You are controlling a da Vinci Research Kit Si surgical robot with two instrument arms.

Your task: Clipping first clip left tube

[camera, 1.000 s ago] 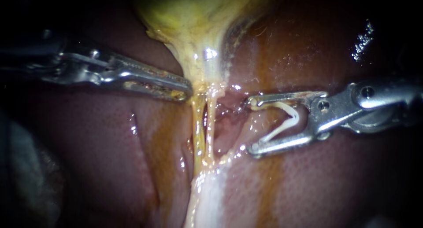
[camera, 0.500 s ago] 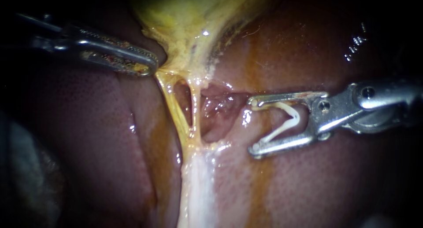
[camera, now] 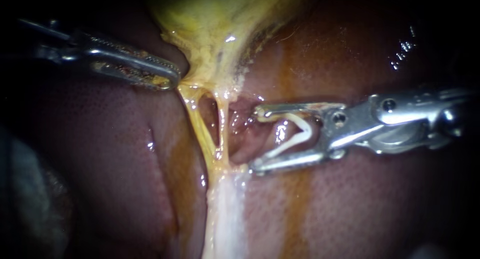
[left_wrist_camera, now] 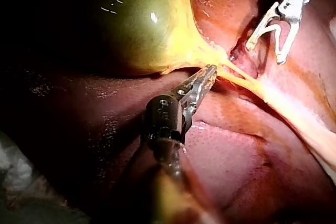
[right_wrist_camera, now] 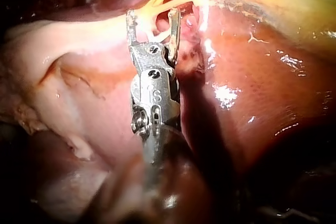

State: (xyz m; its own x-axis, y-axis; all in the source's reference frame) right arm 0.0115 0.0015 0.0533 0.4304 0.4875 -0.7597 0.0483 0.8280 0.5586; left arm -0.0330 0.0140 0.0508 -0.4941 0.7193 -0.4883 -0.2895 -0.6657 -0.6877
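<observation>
The left tube (camera: 199, 124) is a thin, taut yellow strand running from the gallbladder (camera: 220, 34) down to a pale band (camera: 225, 214) on the liver (camera: 100, 154), with a dark window parting it from the right tube (camera: 221, 126). All three views show some of the gallbladder's green body. There are two tubes, two instruments and one white clip (camera: 306, 131). The left instrument (camera: 172, 78) is clenched on the gallbladder just above the left tube. The right instrument (camera: 255, 138) gapes, with the clip in its jaws, just beside the right tube
</observation>
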